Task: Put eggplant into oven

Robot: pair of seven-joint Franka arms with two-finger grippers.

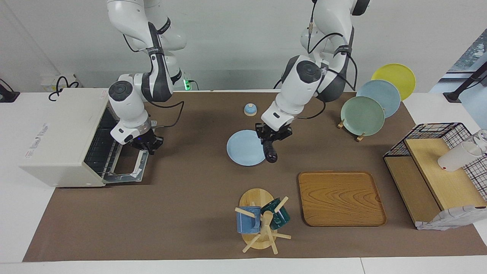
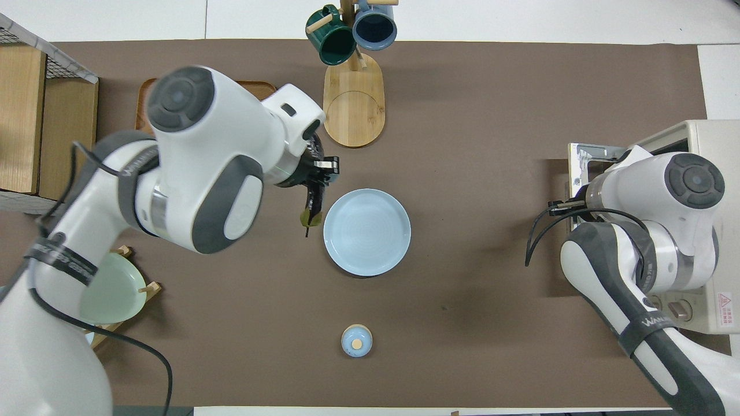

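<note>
Left gripper: I see it clamped on the eggplant, up in the air over the edge of the blue plate.
Eggplant: hangs from my left gripper, glossy body pointing down in the facing view, its lower end over the plate's rim toward the left arm's end.
Right gripper: fingertips together at the bar handle of the oven door; I cannot tell whether it grips the bar.
Oven: at the right arm's end, door let down nearly flat, wire rack showing.
Blue plate: mid-table, bare.
Wooden tray: farther from the robots than the plate, toward the left arm's end.
</note>
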